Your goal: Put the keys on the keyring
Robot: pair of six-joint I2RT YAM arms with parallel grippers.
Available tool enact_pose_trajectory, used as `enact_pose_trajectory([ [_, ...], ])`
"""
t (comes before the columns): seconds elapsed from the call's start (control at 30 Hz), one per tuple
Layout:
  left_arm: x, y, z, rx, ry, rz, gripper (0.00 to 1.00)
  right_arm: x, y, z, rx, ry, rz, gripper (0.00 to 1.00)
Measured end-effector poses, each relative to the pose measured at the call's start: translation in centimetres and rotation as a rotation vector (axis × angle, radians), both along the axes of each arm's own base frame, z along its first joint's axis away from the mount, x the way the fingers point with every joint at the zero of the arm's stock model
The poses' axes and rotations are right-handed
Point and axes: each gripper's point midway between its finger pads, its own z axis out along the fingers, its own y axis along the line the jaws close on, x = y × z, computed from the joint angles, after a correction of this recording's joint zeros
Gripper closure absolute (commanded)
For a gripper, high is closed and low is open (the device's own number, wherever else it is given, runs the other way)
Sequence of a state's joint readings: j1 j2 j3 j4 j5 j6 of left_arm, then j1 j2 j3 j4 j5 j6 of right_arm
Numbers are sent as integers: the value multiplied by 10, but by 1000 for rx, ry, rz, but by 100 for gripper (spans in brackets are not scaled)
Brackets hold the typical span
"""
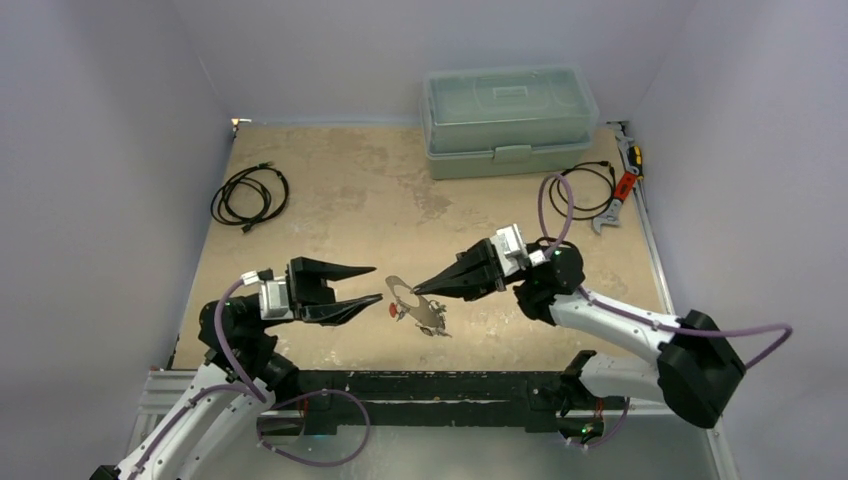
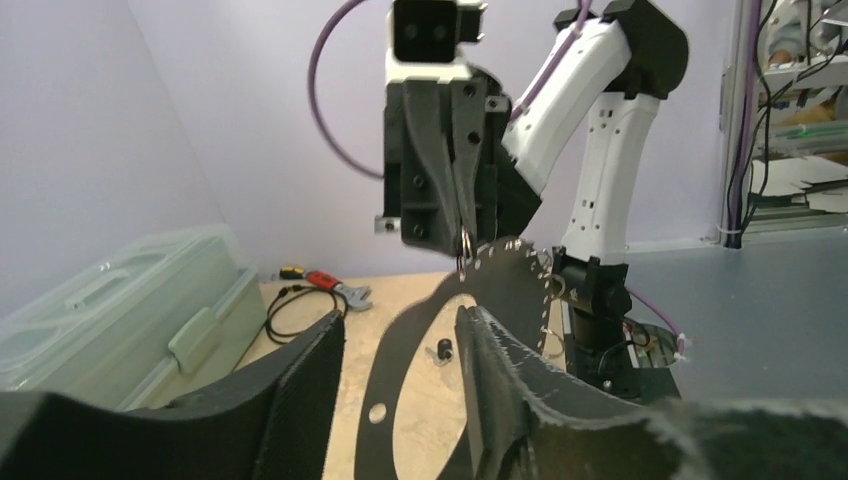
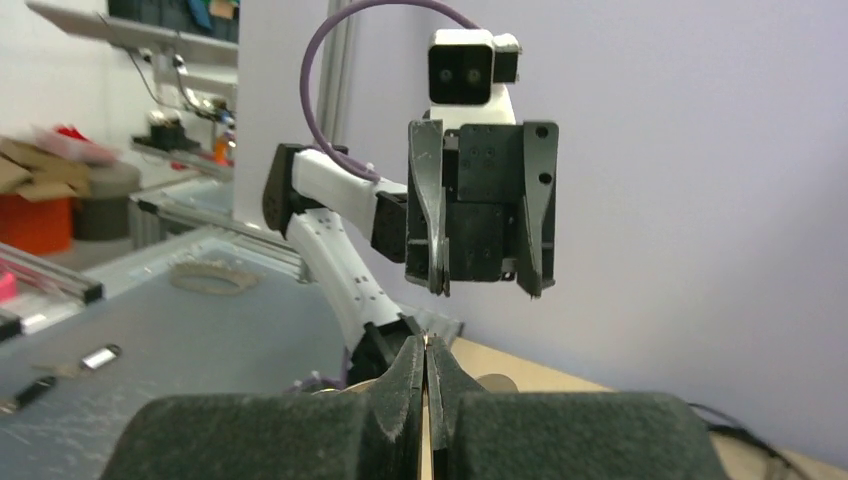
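Note:
The keyring [image 1: 404,293], a flat grey hoop, hangs well above the table between the two arms. My right gripper [image 1: 418,290] is shut on its right rim; in the right wrist view only a thin glint shows between the closed tips [image 3: 427,345]. My left gripper [image 1: 378,283] stands open, facing the hoop from the left. In the left wrist view one dark band of the keyring [image 2: 385,380] runs between my left fingers [image 2: 290,400] without touching them. A red-headed key [image 1: 393,310] and other small keys [image 1: 435,328] sit by the hoop's lower edge. One black-headed key [image 2: 440,350] lies on the table.
A clear lidded plastic box [image 1: 508,120] stands at the back. A coiled black cable [image 1: 250,195] lies at the back left, and another cable [image 1: 585,190] and a red-handled wrench [image 1: 620,195] at the back right. The black base rail [image 1: 430,390] runs along the near edge.

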State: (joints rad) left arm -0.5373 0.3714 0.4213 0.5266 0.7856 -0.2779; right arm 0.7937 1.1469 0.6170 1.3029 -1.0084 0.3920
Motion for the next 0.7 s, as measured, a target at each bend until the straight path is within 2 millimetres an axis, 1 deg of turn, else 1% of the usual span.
enact_pose_trajectory([
  [0.07,-2,0,2,-19,-10,-9,60,2,4,-6,-15,63,33,100],
  [0.2,-3,0,4,-48,-24,-21,65,10,17,-25,-71,195,70,100],
  [0.27,-4,0,3,-56,-30,-24,67,12,20,-28,-79,231,72,100],
  [0.57,-3,-1,-4,-69,-16,-29,68,14,21,-12,-22,251,64,100],
  [0.7,-1,-2,-5,-71,-5,-27,69,15,24,-8,-10,258,63,100],
])
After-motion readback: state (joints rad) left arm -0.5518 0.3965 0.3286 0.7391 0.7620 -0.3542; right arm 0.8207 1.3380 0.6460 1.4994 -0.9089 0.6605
